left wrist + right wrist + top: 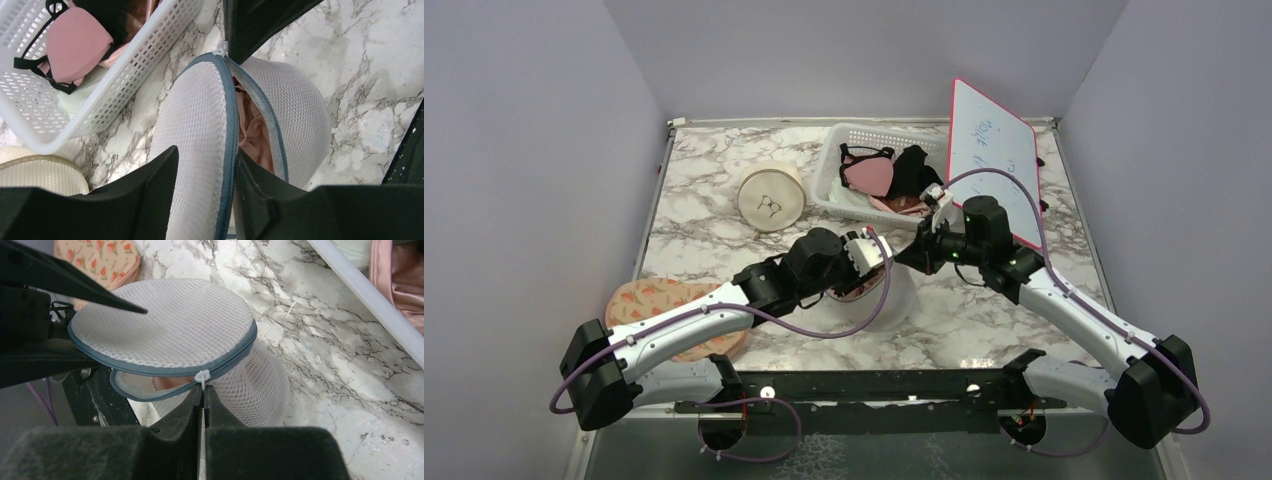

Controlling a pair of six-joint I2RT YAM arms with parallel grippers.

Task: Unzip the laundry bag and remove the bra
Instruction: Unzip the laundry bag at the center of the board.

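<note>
The laundry bag (896, 296) stands upright in the middle of the marble tabletop (704, 190), between the two arms. Its flat round top faces up, and its drum shape runs up and down. The grey-blue zip (165, 371) is partly undone. The lid is lifted, and the gap faces the left arm. Some peach cloth (252, 135) peeks out of the gap.

The left end effector (205, 155) is open around the lid's edge, with one finger on top and one under it. The right end effector (204, 390) has its fingers pressed together on the little white zip pull (202, 376).

Behind the bag sits a white basket (826, 185) with a pink bra (869, 175) and dark clothes in it. A cream round case (770, 197) is just left of the basket. A flowery peach pouch (669, 300) lies near the left arm. A whiteboard (992, 150) leans at the back right. The left arm covers part of the bag from above.
</note>
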